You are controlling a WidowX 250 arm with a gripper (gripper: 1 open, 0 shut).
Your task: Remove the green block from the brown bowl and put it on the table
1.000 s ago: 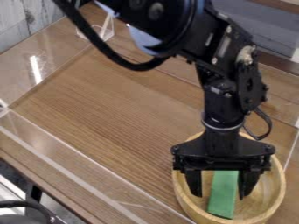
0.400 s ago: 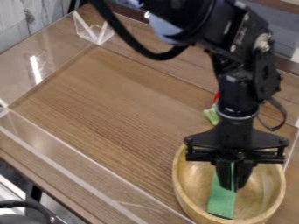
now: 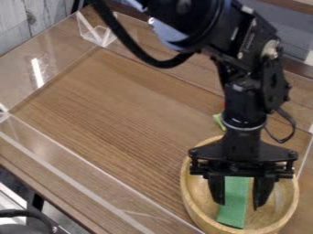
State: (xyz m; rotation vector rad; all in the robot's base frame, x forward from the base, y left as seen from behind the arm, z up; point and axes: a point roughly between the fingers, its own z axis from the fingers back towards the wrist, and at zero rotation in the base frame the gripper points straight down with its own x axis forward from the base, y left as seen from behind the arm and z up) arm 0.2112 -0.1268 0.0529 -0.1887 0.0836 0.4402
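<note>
Green and flat, the block (image 3: 232,203) lies in the bowl (image 3: 192,194), long axis running toward the near rim, below the end effector (image 3: 241,199), whose fingers stand parted, apparently holding nothing.

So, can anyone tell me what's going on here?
A robot arm is reaching down over the brown bowl, its jaws parted at the green block, which lies inside. Whether the jaws touch the block is hard to tell from this view. The block is not out on the table yet, so the job isn't finished.
</note>
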